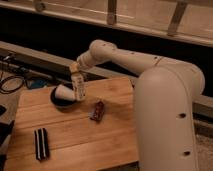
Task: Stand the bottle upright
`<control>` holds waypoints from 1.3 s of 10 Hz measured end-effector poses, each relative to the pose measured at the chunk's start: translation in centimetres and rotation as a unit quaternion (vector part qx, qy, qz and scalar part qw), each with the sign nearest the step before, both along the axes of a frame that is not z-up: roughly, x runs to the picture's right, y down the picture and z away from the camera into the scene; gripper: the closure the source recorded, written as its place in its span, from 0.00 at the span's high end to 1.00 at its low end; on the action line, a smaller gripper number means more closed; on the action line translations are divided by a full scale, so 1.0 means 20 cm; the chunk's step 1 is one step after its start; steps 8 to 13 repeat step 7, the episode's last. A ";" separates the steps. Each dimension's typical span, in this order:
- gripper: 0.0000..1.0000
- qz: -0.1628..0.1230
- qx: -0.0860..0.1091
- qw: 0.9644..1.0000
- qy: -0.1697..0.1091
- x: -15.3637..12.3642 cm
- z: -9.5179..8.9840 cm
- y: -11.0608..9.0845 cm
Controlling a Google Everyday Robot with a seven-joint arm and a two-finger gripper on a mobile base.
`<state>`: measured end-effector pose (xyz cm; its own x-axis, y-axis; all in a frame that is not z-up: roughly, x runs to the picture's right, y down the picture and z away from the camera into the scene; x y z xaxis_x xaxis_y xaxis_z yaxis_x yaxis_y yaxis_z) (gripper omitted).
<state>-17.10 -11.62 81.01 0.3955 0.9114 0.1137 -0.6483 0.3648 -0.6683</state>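
While above the table (pixel 75 140), claw (pixel 75 70) holds bottle (pixel 78 86) near-upright.

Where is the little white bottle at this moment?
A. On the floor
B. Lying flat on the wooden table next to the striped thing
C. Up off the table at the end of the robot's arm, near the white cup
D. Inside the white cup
C. The bottle hangs nearly upright at the pincer, above the wooden table and just right of the white cup.
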 end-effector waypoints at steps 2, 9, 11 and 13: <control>0.00 -0.008 0.033 0.998 0.060 0.10 0.03 -0.05; 0.00 0.026 0.057 0.993 0.100 0.31 0.12 -0.14; 0.00 0.026 0.057 0.993 0.100 0.31 0.12 -0.14; 0.00 0.026 0.057 0.993 0.100 0.31 0.12 -0.14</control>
